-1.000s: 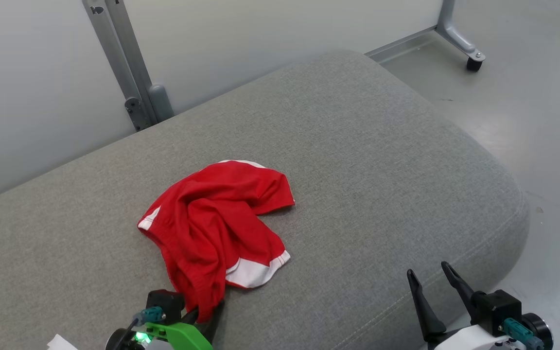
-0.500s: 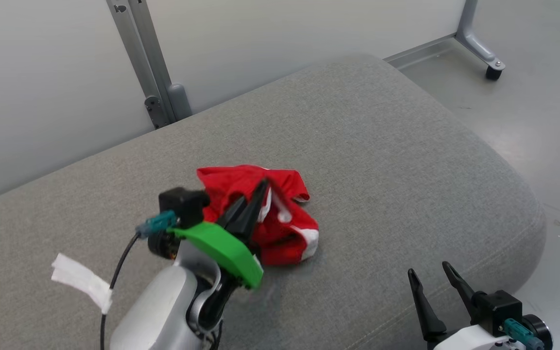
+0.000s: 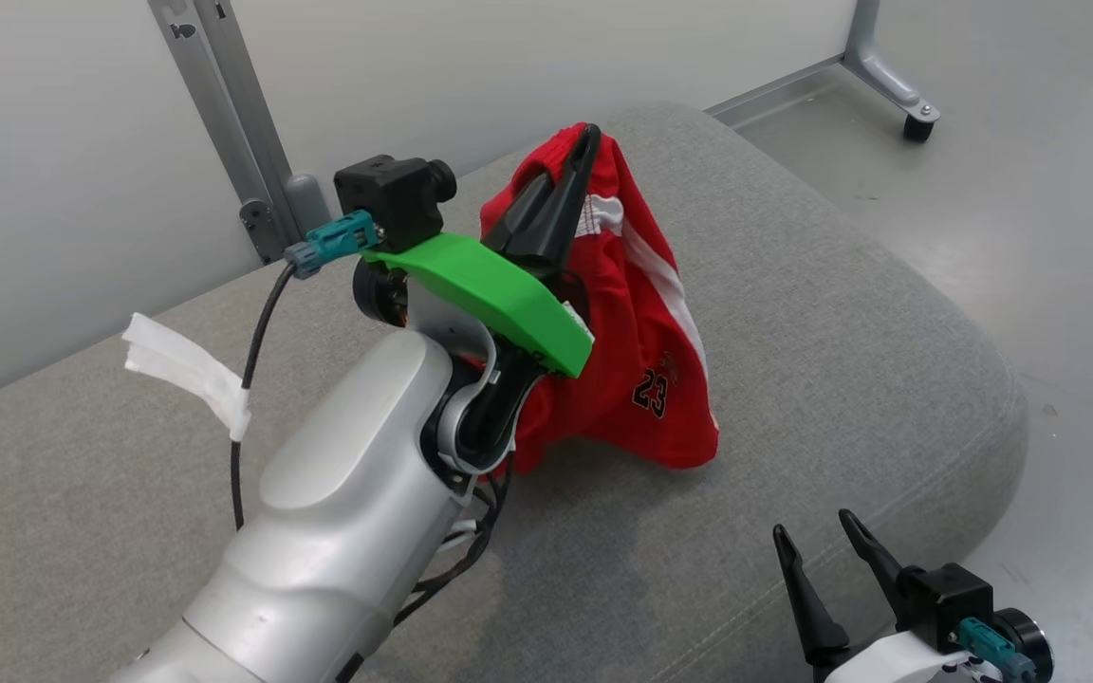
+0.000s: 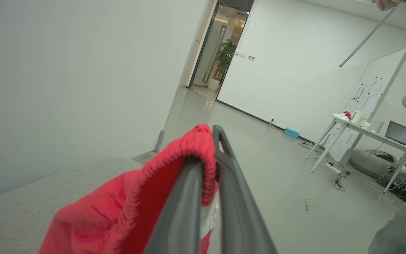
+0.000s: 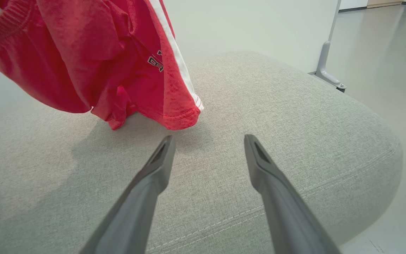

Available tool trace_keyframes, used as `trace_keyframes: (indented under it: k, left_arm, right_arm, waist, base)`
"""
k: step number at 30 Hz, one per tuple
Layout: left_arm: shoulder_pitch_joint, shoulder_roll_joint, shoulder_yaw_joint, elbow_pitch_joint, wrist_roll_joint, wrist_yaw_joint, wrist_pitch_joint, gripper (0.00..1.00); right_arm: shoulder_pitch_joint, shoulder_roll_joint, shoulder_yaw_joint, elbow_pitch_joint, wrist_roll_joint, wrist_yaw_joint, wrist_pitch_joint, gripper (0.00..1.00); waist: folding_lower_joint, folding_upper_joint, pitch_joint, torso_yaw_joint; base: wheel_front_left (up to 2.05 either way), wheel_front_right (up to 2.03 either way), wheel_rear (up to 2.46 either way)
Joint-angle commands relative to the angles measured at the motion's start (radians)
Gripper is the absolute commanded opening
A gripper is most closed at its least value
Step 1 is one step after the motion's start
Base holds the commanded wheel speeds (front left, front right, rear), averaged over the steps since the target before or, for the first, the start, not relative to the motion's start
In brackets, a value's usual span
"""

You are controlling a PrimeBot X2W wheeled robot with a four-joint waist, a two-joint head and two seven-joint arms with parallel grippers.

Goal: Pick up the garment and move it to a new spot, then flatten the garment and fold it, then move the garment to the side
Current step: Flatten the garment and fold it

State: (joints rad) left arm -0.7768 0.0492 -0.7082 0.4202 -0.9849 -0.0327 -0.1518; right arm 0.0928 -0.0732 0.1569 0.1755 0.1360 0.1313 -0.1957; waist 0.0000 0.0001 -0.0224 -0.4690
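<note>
And there were the red shorts point(image 3: 641, 313), up in the air over the far half of the grey cushion point(image 3: 841, 313), hanging in a loose bunch with white side stripes running down and a dark "23" point(image 3: 651, 394) showing near the lower hem. The hem dangled right down by the cushion top, though I could not tell whether it brushed the fabric or hung just clear. At the very top, the left gripper point(image 3: 587, 133) had the elastic waistband pinched, its two dark fingers pressed tight together with the red band folded over one of them; the left wrist view showed that band curled around the finger's tip. Below the fingers sat the green bracket point(image 3: 490, 299), a small black camera block point(image 3: 395, 194), and the pale forearm point(image 3: 338, 512) slanting up from the near edge, with a strip of white tape point(image 3: 186, 370) flagged on its black cable. Down at the near right corner the right gripper point(image 3: 812, 524) hovered over the cushion's rounded edge, fingers spread wide apart, nothing between them, well short of the shorts. Behind the cushion stood a pale partition point(image 3: 509, 57) with a grey metal post point(image 3: 214, 123) and a castor foot point(image 3: 917, 128) on the shiny grey floor point(image 3: 1059, 237).
</note>
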Motion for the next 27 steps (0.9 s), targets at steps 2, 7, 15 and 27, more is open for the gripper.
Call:
trace_keyframes:
  k: [2,7,15,27]
  left_arm:
    - [-0.008,0.005,-0.036,0.025,-0.065,0.060,0.008,0.00]
    - [0.073,0.014,-0.083,0.131,-0.096,0.158,0.056,0.00]
    - [0.256,0.116,-0.078,0.163,-0.183,0.193,0.191,0.00]
    - [0.421,0.343,-0.059,0.044,-0.164,0.298,0.209,0.00]
  right_arm:
    - [-0.001,0.004,-0.010,0.005,0.002,-0.001,-0.009,1.00]
    - [0.000,0.009,-0.016,0.010,0.008,-0.001,-0.018,1.00]
    - [-0.001,0.010,-0.011,0.010,0.003,-0.001,-0.018,1.00]
    - [0.000,-0.002,0.010,-0.007,0.008,-0.001,-0.004,1.00]
  waist:
    - [0.0000,-0.0001,0.006,0.013]
    - [0.0000,-0.0001,0.011,0.072]
    - [0.0000,-0.0001,-0.001,0.190]
    - [0.0000,-0.0001,0.004,0.259]
  base:
    - [0.00,0.00,0.00]
    - [0.00,0.00,0.00]
    - [0.00,0.00,0.00]
    - [0.00,0.00,0.00]
